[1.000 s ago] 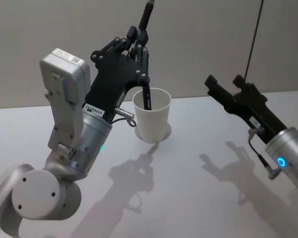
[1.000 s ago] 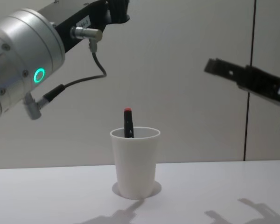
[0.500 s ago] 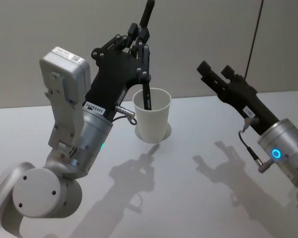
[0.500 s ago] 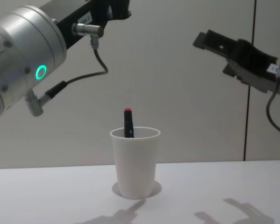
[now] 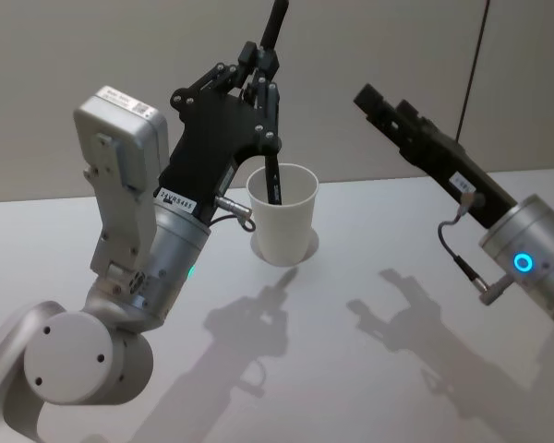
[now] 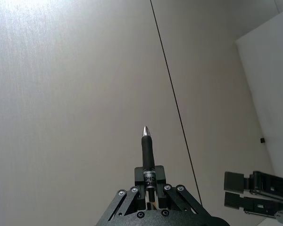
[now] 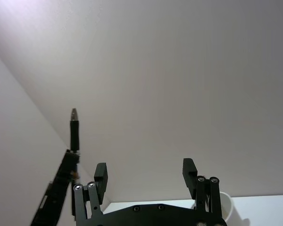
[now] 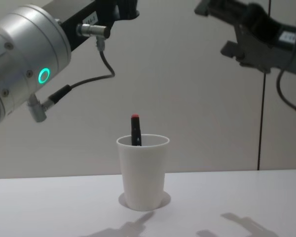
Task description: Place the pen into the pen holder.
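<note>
Left tool (image 6: pixel 149 175) holds a pen (image 6: pixel 146 150) high over the cup (image 8: pixel 142 170), release not yet made

The left tool is closed tight on the dark pen, silver tip up, above and a little to the left of the white cup. A second pen (image 8: pixel 135 129) with a red cap stands inside the cup, leaning on the rim. The step in hand looks like the hand-over to the right tool: next the right tool must come in to the held pen and grip it. The second pen takes part of the mouth and could be knocked, and the light cup may tip on the bench (image 8: pixel 246 195). The right tool (image 5: pixel 386 103) hangs open and empty, high to the right, well apart from the cup
</note>
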